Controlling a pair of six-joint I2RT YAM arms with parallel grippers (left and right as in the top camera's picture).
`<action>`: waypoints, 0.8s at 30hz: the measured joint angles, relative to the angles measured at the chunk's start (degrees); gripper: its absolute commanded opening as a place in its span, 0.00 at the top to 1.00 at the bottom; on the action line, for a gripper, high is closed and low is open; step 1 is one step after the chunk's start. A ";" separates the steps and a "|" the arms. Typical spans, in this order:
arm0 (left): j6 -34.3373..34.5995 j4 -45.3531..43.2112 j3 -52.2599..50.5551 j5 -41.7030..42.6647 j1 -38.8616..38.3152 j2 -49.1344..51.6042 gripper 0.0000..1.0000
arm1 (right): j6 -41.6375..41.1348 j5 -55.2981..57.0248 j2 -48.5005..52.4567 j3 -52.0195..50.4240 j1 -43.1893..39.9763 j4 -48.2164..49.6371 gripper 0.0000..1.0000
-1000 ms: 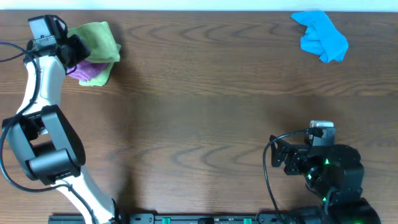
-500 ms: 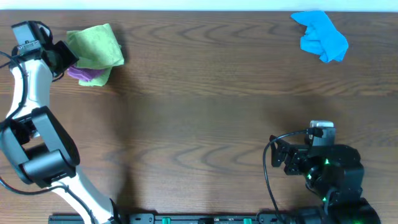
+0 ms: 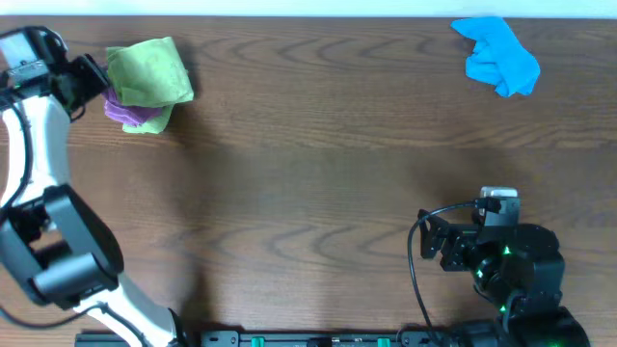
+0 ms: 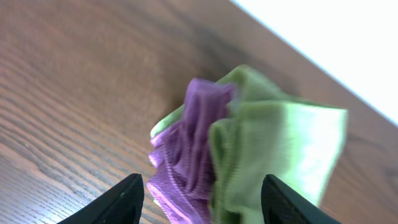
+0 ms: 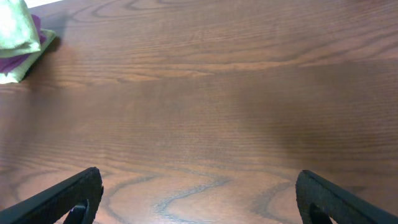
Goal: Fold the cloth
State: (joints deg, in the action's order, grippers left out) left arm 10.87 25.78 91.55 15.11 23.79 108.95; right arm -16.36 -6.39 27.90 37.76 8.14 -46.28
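Note:
The cloth [image 3: 149, 69] is lime green and lies folded on top of a small pile at the far left of the table. Under it are a purple cloth [image 3: 127, 113] and the edge of a paler green cloth [image 3: 159, 120]. The left wrist view shows the cloth [image 4: 280, 143] and the purple cloth [image 4: 186, 155] close up. The pile also shows in the right wrist view [image 5: 13, 28]. My left gripper [image 3: 94, 79] [image 4: 202, 196] is open and empty, just left of the pile. My right gripper [image 3: 434, 241] [image 5: 199, 199] is open and empty, high over bare wood at the front right.
A crumpled bright blue cloth [image 3: 498, 56] lies at the far right near the back edge. The wooden table [image 3: 318, 164] ends close behind the pile. The right arm's base [image 3: 511, 270] stands at the front right.
My left gripper has pulled back to the left, off the pile, and the lime green cloth stays on top. The right arm has not moved.

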 measured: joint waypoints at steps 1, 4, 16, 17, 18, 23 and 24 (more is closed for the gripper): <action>-0.17 0.00 0.00 0.57 0.02 -1.11 0.39 | 0.00 0.02 0.00 0.00 0.00 0.00 0.01; -0.42 0.07 0.00 1.70 0.00 -3.91 0.39 | 0.00 0.02 0.00 0.00 0.00 0.00 0.01; -0.61 7.30 0.00 11.63 -0.02 -10.82 0.05 | 0.00 0.02 0.00 0.00 0.00 -0.02 0.01; -0.70 7.63 0.02 12.63 -0.02 -10.86 0.05 | 0.00 0.02 0.00 0.00 0.00 0.02 0.01; -0.79 7.89 0.02 14.19 -0.02 -10.88 0.05 | 0.00 0.02 0.00 0.00 0.00 -0.02 0.01; -0.22 8.41 0.02 20.92 -0.02 -11.37 0.05 | 0.00 0.00 0.00 0.00 0.00 0.00 0.01; 0.52 8.48 0.02 22.32 -0.02 -11.54 0.05 | 0.00 0.02 0.00 0.00 0.00 -0.02 0.01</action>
State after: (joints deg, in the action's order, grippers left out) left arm 11.40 34.26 91.57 37.43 23.77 97.41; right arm -16.36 -6.37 27.90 37.76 8.14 -46.30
